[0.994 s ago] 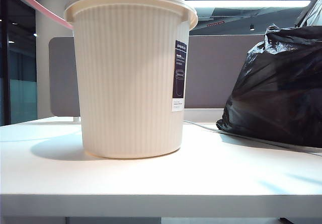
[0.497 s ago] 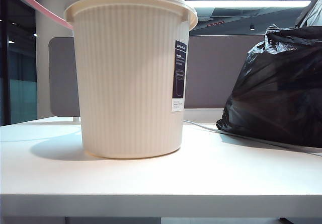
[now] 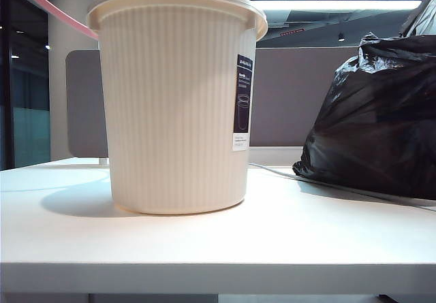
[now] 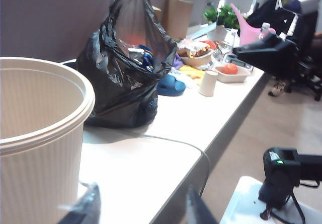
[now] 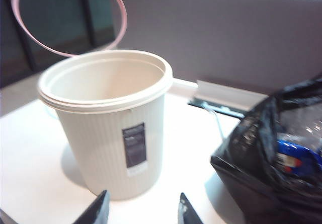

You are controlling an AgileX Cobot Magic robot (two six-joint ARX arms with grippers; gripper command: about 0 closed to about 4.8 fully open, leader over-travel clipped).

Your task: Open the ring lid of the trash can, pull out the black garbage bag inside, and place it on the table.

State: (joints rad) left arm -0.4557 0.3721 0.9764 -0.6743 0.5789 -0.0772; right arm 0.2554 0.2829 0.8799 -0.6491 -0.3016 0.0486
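The cream ribbed trash can (image 3: 178, 99) stands on the white table (image 3: 204, 248), and its inside looks empty (image 5: 108, 80). The pink ring lid (image 5: 70, 17) is swung up behind the rim (image 3: 48, 7). Beside the can, the black garbage bag (image 3: 378, 119) sits on the table with its mouth open and coloured rubbish showing inside (image 4: 128, 68). My left gripper (image 4: 143, 206) is open above the table's edge near the can. My right gripper (image 5: 143, 209) is open in the air, facing the can and the bag (image 5: 274, 168). Neither gripper shows in the exterior view.
A cable (image 4: 166, 141) runs across the table from the bag. Further along lie a blue slipper (image 4: 171, 85), a white cup (image 4: 207, 83), bowls of food (image 4: 231, 73) and a pink watering can (image 4: 249, 30). A camera on a stand (image 4: 282, 178) sits off the table's edge.
Nothing has visibly moved in the exterior view; can, lid and bag keep their places.
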